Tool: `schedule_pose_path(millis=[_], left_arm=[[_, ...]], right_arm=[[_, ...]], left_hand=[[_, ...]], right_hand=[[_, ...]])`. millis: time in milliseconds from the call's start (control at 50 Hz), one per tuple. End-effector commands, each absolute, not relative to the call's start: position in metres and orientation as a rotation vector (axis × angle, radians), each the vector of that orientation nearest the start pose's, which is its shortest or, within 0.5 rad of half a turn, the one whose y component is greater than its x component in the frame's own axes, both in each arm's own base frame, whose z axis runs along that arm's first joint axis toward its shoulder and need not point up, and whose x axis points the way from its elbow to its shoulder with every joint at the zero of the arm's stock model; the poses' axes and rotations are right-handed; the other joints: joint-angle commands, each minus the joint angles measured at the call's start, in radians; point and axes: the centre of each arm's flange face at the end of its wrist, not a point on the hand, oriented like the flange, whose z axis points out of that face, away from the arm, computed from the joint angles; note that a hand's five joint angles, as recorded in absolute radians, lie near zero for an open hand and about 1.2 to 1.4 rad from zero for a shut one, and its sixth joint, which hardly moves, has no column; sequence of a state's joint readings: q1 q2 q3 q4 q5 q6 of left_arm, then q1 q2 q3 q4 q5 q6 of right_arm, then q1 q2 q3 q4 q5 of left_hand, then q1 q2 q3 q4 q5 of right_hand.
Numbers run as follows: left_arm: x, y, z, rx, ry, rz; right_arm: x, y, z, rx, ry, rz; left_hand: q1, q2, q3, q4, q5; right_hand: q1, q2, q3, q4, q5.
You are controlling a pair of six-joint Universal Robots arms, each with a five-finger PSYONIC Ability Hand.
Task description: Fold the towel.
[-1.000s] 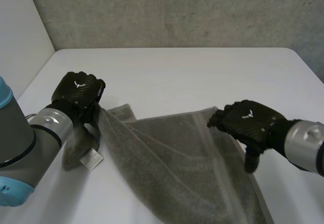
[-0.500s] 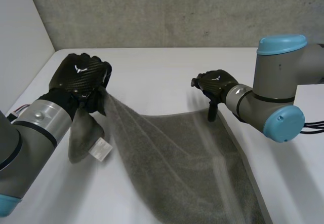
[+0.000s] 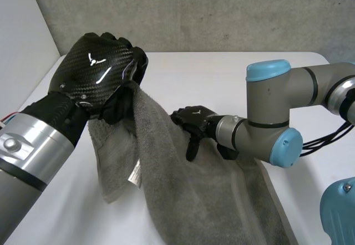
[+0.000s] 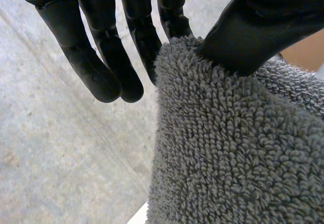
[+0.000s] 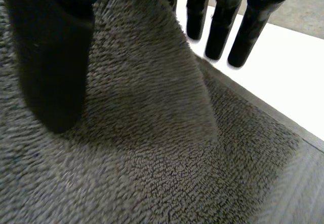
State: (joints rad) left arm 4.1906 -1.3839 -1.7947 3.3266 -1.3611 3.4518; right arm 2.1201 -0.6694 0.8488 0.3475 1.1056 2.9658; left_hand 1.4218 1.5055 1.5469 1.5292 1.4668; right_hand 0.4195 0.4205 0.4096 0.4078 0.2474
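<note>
Small white care label on the hanging edge of the grey towel; print on it too small to read. White emblem on the woven black back of the left hand, with a smaller mark of the same kind on the back of the right hand.

Left hand raised above the near left part of the bench, closed on an upper edge of the towel. In the left wrist view, thumb pressing the towel against one finger, other fingers straight and free beside it. Towel hanging from that pinch in a narrow drape, then spreading down over the bench toward its near edge.

Right hand lower, near the middle of the bench, on the towel's far edge. In the right wrist view, thumb laid on the pile, a raised fold of towel running up between thumb and fingers, not pinched.

Right arm, grey with light-blue caps, reaching in over the towel's right side and hiding part of it. Rough concrete wall behind the bench.
</note>
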Motion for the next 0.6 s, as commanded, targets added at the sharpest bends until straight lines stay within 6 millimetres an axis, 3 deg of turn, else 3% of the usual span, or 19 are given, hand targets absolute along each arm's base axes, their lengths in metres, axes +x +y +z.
schedule_pose_path(millis=[20,40,160,180,200,220,240,280,300,320,340,380,400,420,440,460,500,580,600], left_arm=[[-0.255,-0.171,0.319,1.100,1.911,-2.591],[-0.255,-0.171,0.319,1.100,1.911,-2.591],[-0.240,-0.216,0.315,0.969,1.926,-2.519],[-0.241,-0.231,0.313,0.949,1.929,-2.510],[-0.241,-0.231,0.312,0.949,1.929,-2.510],[-0.244,-0.243,0.314,0.939,1.917,-2.516],[-0.244,-0.244,0.314,0.938,1.917,-2.516],[-0.248,-0.267,0.326,0.899,1.864,-2.539],[-0.250,-0.277,0.337,0.879,1.821,-2.568],[-0.250,-0.277,0.337,0.879,1.820,-2.569],[-0.253,-0.285,0.346,0.857,1.780,-2.599],[-0.254,-0.292,0.358,0.828,1.728,-2.636],[-0.254,-0.298,0.371,0.784,1.670,-2.675],[-0.254,-0.298,0.371,0.784,1.669,-2.675],[-0.256,-0.300,0.386,0.736,1.597,-2.724],[-0.258,-0.301,0.399,0.682,1.529,-2.779],[-0.258,-0.301,0.406,0.633,1.488,-2.818],[-0.260,-0.301,0.407,0.593,1.469,-2.862],[-0.261,-0.302,0.396,0.608,1.512,-2.841]], right_arm=[[0.377,-0.274,0.148,-1.094,1.993,-1.180],[0.377,-0.275,0.149,-1.094,1.992,-1.185],[0.376,-0.284,0.160,-1.073,2.000,-1.269],[0.376,-0.290,0.169,-1.056,2.010,-1.335],[0.374,-0.299,0.183,-1.034,2.016,-1.432],[0.374,-0.299,0.183,-1.034,2.016,-1.433],[0.370,-0.307,0.201,-1.004,2.002,-1.547],[0.367,-0.317,0.256,-0.909,1.851,-1.849],[0.367,-0.317,0.256,-0.908,1.850,-1.851],[0.367,-0.318,0.281,-0.862,1.733,-1.988],[0.367,-0.318,0.281,-0.861,1.732,-1.989],[0.359,-0.313,0.325,-0.766,1.499,-2.208],[0.359,-0.313,0.325,-0.765,1.498,-2.209],[0.355,-0.305,0.345,-0.738,1.380,-2.282],[0.351,-0.296,0.362,-0.709,1.285,-2.340],[0.351,-0.296,0.362,-0.709,1.284,-2.341],[0.348,-0.279,0.372,-0.705,1.218,-2.365],[0.349,-0.271,0.363,-0.752,1.261,-2.344],[0.349,-0.268,0.356,-0.792,1.302,-2.323]], left_hand=[[-0.026,-0.109,-0.151,-0.133,-0.245],[-0.026,-0.109,-0.151,-0.133,-0.245],[-0.026,-0.109,-0.151,-0.133,-0.245],[-0.026,-0.109,-0.151,-0.133,-0.245],[-0.026,-0.109,-0.151,-0.133,-0.245],[-0.026,-0.109,-0.151,-0.133,-0.245],[-0.026,-0.109,-0.151,-0.133,-0.245],[-0.026,-0.109,-0.151,-0.133,-0.245],[-0.026,-0.109,-0.151,-0.133,-0.245],[-0.026,-0.109,-0.151,-0.133,-0.245],[-0.026,-0.109,-0.151,-0.133,-0.245],[-0.026,-0.109,-0.151,-0.133,-0.245],[-0.026,-0.109,-0.151,-0.133,-0.245],[-0.026,-0.109,-0.151,-0.133,-0.245],[-0.026,-0.109,-0.151,-0.133,-0.245],[-0.026,-0.109,-0.151,-0.133,-0.245],[-0.026,-0.109,-0.151,-0.133,-0.245],[-0.026,-0.109,-0.151,-0.133,-0.245],[-0.026,-0.109,-0.151,-0.133,-0.245]], right_hand=[[0.797,0.796,0.807,0.809,0.795],[0.975,0.974,0.985,0.987,0.972],[0.977,0.976,0.987,0.988,0.974],[0.977,0.976,0.987,0.988,0.974],[0.977,0.976,0.987,0.988,0.974],[0.977,0.976,0.987,0.988,0.974],[0.977,0.976,0.987,0.988,0.974],[0.977,0.976,0.987,0.988,0.974],[0.977,0.976,0.987,0.988,0.974],[0.977,0.976,0.987,0.988,0.974],[0.977,0.976,0.987,0.988,0.974],[0.977,0.976,0.987,0.988,0.974],[0.977,0.976,0.987,0.988,0.974],[0.977,0.976,0.987,0.988,0.974],[0.977,0.976,0.987,0.988,0.974],[0.977,0.976,0.987,0.988,0.974],[0.977,0.976,0.987,0.988,0.974],[0.977,0.976,0.987,0.988,0.974],[0.977,0.976,0.987,0.988,0.974]])
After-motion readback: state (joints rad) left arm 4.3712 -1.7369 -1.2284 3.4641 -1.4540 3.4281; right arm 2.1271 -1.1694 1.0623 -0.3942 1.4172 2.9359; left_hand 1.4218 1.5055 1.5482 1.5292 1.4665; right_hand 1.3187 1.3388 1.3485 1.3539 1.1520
